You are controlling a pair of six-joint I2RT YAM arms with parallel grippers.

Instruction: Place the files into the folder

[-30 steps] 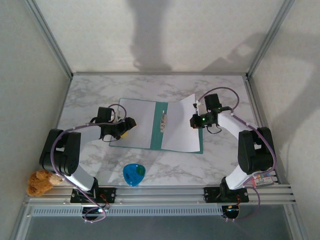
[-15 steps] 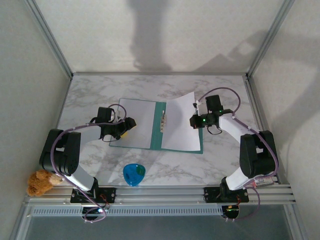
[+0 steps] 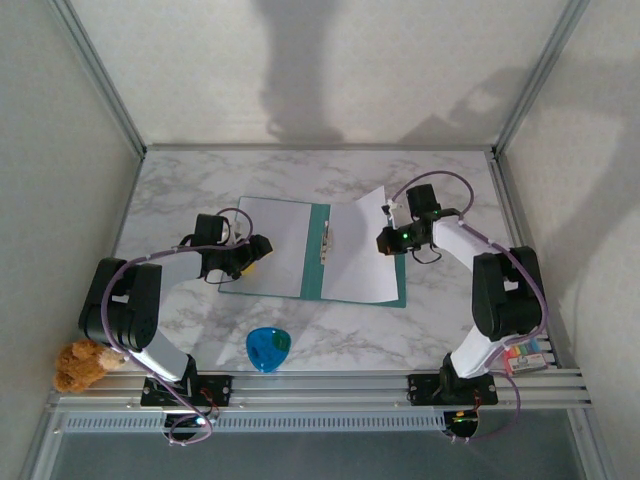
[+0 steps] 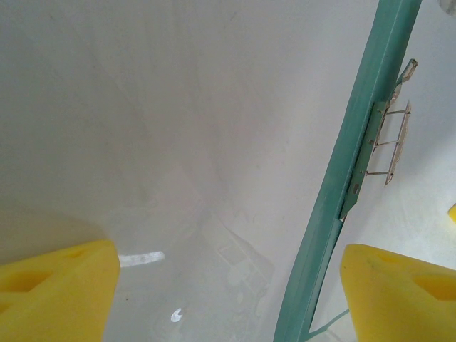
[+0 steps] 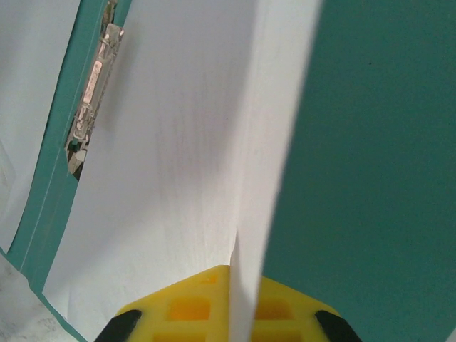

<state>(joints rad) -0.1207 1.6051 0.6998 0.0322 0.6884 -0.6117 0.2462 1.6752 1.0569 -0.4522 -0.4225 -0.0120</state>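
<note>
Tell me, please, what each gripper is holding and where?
The right gripper pinches the files at their lifted outer edge; the left gripper is open, holding nothing.

The files [image 5: 185, 164] in the right claw [image 5: 231, 281] are smooth matt white paper. The folder [image 5: 370, 142] beside it is matt teal card, and its clip [image 5: 96, 78], farther off, is bright metal. The claw's pads [image 5: 185, 310] look like yellow foam; the surface [image 3: 200, 180] is marble-patterned.

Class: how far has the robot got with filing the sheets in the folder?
Done: the folder lies open on the table. In hand: the right gripper is shut on a white sheet, edge raised over the folder's right half; the left gripper hovers open over the left half. Left: lay the sheet flat and release.
</note>
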